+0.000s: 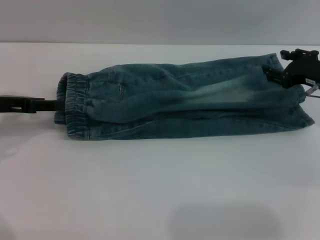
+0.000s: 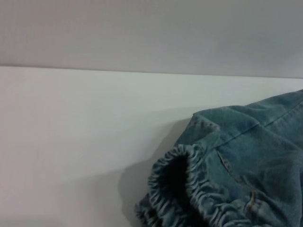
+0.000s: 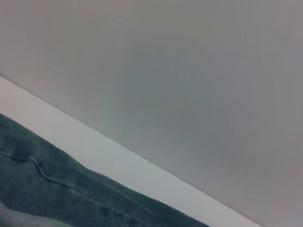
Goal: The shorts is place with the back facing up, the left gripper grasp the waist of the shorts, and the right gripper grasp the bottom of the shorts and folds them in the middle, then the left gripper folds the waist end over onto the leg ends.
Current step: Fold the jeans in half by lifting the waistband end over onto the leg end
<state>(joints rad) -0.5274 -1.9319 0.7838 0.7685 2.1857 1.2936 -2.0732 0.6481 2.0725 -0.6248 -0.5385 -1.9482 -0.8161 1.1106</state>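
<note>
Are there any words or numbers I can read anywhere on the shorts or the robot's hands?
No readable text in any view.
The shorts: plain denim, no label or lettering showing.
The right gripper: a small pale label is stuck on it, too small and blurred to read.
The left gripper: plain black, no markings showing.

You get soft, even, dim light; the shorts (image 1: 190, 97) cast a faint shadow on the white table (image 1: 150, 190). A blurred grey shadow lies near its front edge. Both wrist views look soft.
</note>
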